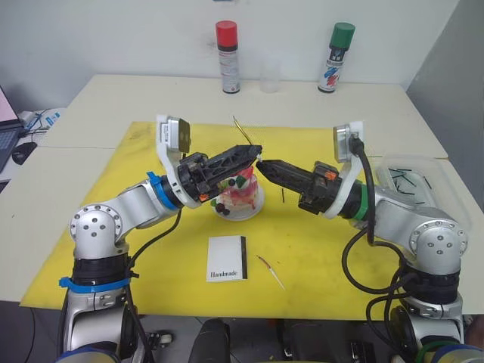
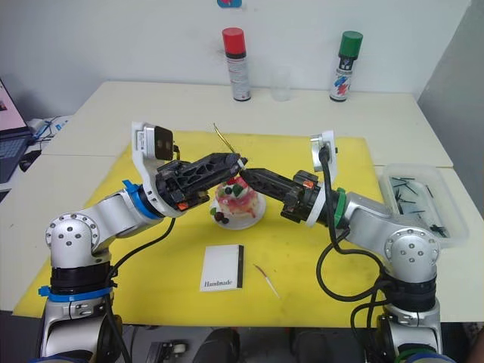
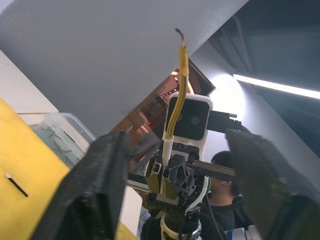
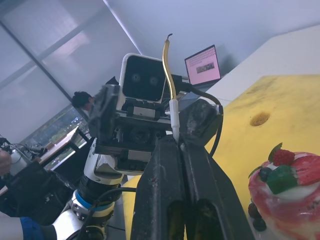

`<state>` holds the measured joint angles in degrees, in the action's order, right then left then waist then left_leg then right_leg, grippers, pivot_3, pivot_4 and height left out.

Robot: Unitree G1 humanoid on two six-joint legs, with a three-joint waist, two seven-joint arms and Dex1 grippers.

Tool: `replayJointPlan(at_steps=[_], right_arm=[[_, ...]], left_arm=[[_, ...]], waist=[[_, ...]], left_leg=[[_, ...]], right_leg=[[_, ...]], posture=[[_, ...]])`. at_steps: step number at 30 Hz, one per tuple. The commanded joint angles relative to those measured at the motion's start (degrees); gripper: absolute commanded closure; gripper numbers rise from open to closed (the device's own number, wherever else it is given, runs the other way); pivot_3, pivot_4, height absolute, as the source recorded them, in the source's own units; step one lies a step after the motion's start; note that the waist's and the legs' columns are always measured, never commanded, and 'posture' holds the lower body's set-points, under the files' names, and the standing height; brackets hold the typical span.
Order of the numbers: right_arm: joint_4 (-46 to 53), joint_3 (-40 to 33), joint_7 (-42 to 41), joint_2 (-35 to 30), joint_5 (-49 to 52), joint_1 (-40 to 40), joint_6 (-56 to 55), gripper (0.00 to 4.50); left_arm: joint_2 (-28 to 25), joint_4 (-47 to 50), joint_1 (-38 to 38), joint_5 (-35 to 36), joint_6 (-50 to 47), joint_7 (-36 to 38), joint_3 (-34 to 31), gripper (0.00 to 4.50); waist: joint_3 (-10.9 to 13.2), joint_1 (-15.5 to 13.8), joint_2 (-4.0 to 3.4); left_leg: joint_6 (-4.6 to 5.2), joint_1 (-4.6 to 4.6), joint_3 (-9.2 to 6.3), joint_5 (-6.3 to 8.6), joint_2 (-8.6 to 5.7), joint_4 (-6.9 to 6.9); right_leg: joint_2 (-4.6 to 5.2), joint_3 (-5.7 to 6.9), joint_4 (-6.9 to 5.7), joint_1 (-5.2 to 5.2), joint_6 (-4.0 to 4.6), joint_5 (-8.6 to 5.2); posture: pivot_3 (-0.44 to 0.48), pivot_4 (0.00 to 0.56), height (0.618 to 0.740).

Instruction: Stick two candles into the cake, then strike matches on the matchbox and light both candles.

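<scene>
The pink-and-white cake (image 1: 240, 193) sits on its small white plate (image 1: 257, 206) in the middle of the yellow mat. Just above it my two grippers meet tip to tip. My right gripper (image 4: 179, 142) is shut on the pale lower end of the yellowish candle (image 4: 168, 70), which points up and back. My left gripper (image 1: 255, 152) is open, its fingers (image 3: 95, 185) spread on either side of that candle (image 3: 178, 85). The reddish candle (image 1: 270, 271) lies on the mat beside the white matchbox (image 1: 227, 259), near the front edge.
At my right stands a clear tray (image 1: 412, 181) holding several black matches. One black match (image 1: 283, 197) lies on the mat right of the cake. Two spray cans, red-capped (image 1: 228, 57) and green-capped (image 1: 336, 57), and a clear cup (image 1: 269, 76) stand at the table's back.
</scene>
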<state>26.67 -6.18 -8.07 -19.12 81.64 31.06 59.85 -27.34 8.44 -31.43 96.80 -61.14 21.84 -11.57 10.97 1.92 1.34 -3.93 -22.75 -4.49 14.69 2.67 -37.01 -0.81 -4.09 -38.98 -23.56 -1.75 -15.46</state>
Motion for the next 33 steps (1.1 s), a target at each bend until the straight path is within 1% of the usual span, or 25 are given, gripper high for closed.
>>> replayJointPlan(at_steps=[1, 3, 7, 12, 13, 15, 17, 19, 20, 21, 24, 26, 29, 33], right_arm=[[1.7, 0.7, 1.1, -0.4, 2.9, 1.9, -1.6, 4.50], [1.6, 1.2, 1.5, -0.7, 3.8, 2.1, -1.7, 4.50], [1.8, 2.1, 1.7, -1.8, 4.7, 2.3, -1.8, 4.50], [1.9, 3.0, 1.3, -3.8, 4.0, 1.9, -1.7, 4.50], [2.1, 3.4, 0.6, -4.8, 3.1, 1.8, -1.4, 4.31], [2.6, 3.9, -0.7, -6.6, 1.2, 1.6, -1.2, 3.82], [3.7, 5.3, -3.3, -9.8, -2.8, 2.1, -0.8, 3.18], [4.8, 7.1, -6.2, -13.1, -7.2, 2.7, -0.8, 2.42], [5.0, 7.7, -7.1, -13.8, -8.4, 2.8, -1.0, 2.07], [5.1, 8.1, -7.9, -14.3, -9.6, 2.9, -1.2, 1.72], [6.1, 12.0, -10.8, -16.7, -16.7, 5.0, -1.6, 0.63], [6.2, 14.7, -12.6, -17.8, -20.3, 6.8, -1.1, 0.02], [5.2, 17.7, -13.0, -17.0, -25.0, 9.7, -0.7, 0.02], [4.1, 20.1, -13.2, -15.1, -29.5, 12.8, 0.0, 0.02]], left_arm=[[-0.2, 0.8, -0.4, 1.2, 0.0, 0.7, 0.1, 2.66], [-0.2, 0.8, -0.3, 1.1, -0.2, 0.9, 0.3, 3.32], [-0.3, 0.8, -0.3, 1.0, -0.2, 1.2, 0.4, 4.47], [-1.2, 1.4, -0.6, -0.4, -0.5, 2.7, 0.3, 4.49], [-1.5, 1.6, -0.7, -1.1, -0.5, 3.2, 0.2, 4.50], [-3.2, 2.4, -1.4, -5.1, 0.3, 5.3, -0.3, 4.50], [-6.6, 3.3, -2.0, -11.4, 1.5, 9.2, 0.1, 4.50], [-10.1, 3.6, -2.5, -17.6, 3.3, 12.9, 0.5, 4.50], [-11.5, 3.7, -2.8, -20.5, 4.6, 14.5, 0.8, 4.50], [-12.9, 3.8, -2.9, -24.2, 6.5, 16.4, 1.3, 4.50], [-16.3, 1.8, -3.3, -38.0, 15.8, 20.1, 3.6, 4.50], [-17.0, -0.3, -3.3, -44.3, 20.2, 22.4, 5.1, 4.50], [-17.9, -2.8, -2.8, -53.0, 26.7, 26.0, 7.7, 4.50], [-15.8, -5.6, -2.7, -57.2, 29.8, 27.4, 8.2, 4.50]], waist=[[0.0, 0.0, 0.00], [0.0, 0.0, 0.00], [0.0, 0.0, 0.00], [0.0, 0.0, 0.00], [0.0, 0.0, 0.00], [0.0, 0.0, 0.00], [0.0, 0.0, 0.00], [0.0, 0.0, -0.01], [0.0, 0.0, 0.00], [0.0, 0.0, 0.00], [0.0, 0.0, -0.03], [0.0, 0.0, -0.03], [0.0, 0.0, -0.03], [0.0, 0.0, -0.03]], left_leg=[[0.00, 0.00, 0.00, 0.00, 0.00, 0.00], [0.00, 0.00, 0.00, 0.00, 0.00, 0.00], [0.00, 0.00, 0.00, 0.00, 0.00, 0.00], [0.00, 0.00, 0.00, 0.00, 0.00, 0.01], [0.00, 0.00, 0.00, 0.00, 0.00, 0.01], [0.00, -0.01, 0.00, 0.00, 0.00, 0.01], [0.00, -0.01, 0.00, 0.00, -0.01, 0.02], [0.00, -0.02, 0.00, 0.00, 0.00, 0.04], [0.00, -0.02, 0.00, 0.00, 0.00, 0.06], [0.00, -0.02, 0.00, 0.00, 0.00, 0.06], [0.00, -0.03, 0.01, 0.00, 0.00, 0.07], [0.00, -0.06, 0.04, 0.00, 0.00, 0.08], [0.00, -0.13, 0.03, 0.00, 0.01, 0.08], [0.00, -0.31, 0.05, 0.00, 0.01, 0.08]], right_leg=[[0.00, 0.00, 0.00, 0.00, 0.00, 0.00], [0.00, 0.00, 0.01, 0.00, 0.00, 0.00], [0.00, 0.00, 0.02, 0.00, -0.02, -0.02], [0.00, 0.00, 0.02, 0.00, -0.04, -0.03], [0.00, 0.00, 0.02, 0.00, -0.04, -0.03], [0.00, 0.00, 0.02, -0.01, -0.09, -0.06], [0.00, 0.00, 0.03, -0.02, -0.23, -0.14], [-0.02, 0.00, 0.04, -0.05, -0.24, -0.16], [-0.02, -0.01, 0.04, -0.07, -0.24, -0.16], [-0.02, 0.00, 0.04, -0.08, -0.23, -0.17], [-0.02, -0.01, 0.04, -0.11, -0.21, -0.19], [-0.02, -0.03, 0.05, -0.17, -0.21, -0.19], [-0.02, -0.01, 0.05, -0.22, -0.21, -0.19], [-0.02, -0.03, 0.02, -0.45, -0.20, -0.18]], posture=[[0.000, 0.150, 0.740], [0.000, 0.150, 0.740], [0.000, 0.150, 0.740], [0.000, 0.150, 0.740], [0.000, 0.150, 0.740], [0.000, 0.150, 0.740], [0.000, 0.150, 0.740], [0.000, 0.150, 0.740], [0.000, 0.150, 0.740], [0.000, 0.150, 0.740], [0.000, 0.150, 0.740], [0.000, 0.150, 0.740], [0.000, 0.150, 0.740], [0.000, 0.150, 0.740]])
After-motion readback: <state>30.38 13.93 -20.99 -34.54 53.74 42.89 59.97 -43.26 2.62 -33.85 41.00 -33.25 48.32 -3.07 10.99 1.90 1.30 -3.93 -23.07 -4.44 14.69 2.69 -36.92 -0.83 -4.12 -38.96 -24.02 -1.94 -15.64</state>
